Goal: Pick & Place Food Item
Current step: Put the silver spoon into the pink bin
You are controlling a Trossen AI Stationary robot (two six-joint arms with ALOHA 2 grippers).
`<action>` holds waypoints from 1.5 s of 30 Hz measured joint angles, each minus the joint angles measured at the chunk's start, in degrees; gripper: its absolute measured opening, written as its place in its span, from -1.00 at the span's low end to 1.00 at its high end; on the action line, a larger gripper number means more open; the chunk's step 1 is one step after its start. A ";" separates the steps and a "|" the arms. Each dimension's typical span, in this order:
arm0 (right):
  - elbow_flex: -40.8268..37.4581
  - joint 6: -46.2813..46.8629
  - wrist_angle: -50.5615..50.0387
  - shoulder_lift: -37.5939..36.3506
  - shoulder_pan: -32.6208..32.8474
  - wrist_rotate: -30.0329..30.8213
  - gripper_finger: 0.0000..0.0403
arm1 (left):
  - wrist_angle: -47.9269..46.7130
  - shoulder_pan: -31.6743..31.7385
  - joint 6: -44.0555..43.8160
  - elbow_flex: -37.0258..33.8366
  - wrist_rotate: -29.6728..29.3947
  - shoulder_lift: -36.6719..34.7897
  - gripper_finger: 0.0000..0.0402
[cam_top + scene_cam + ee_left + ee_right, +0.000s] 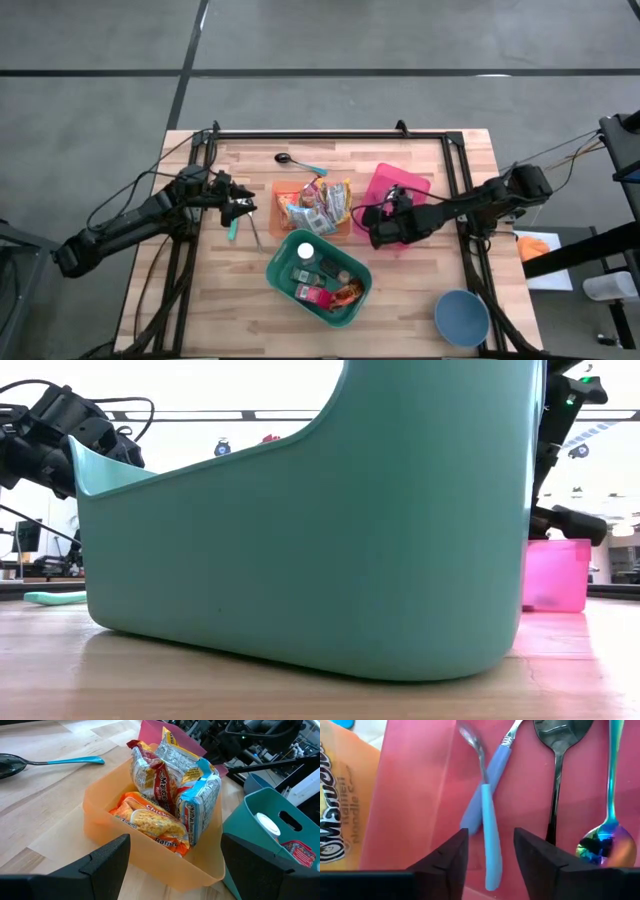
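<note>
Several noodle packets [165,800] stand in the orange bin [100,815], probably light, crinkly and slippery, best pinched at a top edge by the wide-open, empty left gripper [172,865]; the right gripper [490,852] hovers part-open over the pink bin [420,785], holding nothing.

An orange noodle packet [150,822] in the orange bin [100,812] reads "Chick…" and, lower, "Ramen". The red-and-silver packet [152,777] behind it shows "Maruchan". In the right wrist view an orange packet [340,820] reads "Maruch…" and "Ramen Noodle S…", partly cut off.

Overhead, table-level, two close wrist views.
</note>
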 joint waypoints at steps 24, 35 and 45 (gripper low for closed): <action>8.46 -14.82 -12.55 -8.56 2.08 11.55 -0.15 | 0.01 0.01 0.00 0.00 0.01 -0.01 0.57; 5.69 -39.78 -5.87 -23.39 15.14 30.03 -0.15 | -0.04 0.00 0.00 -0.02 0.01 -0.03 0.57; 1.47 -71.26 8.18 -35.21 21.05 30.01 -0.15 | -0.45 0.02 0.00 -0.01 0.00 0.00 0.57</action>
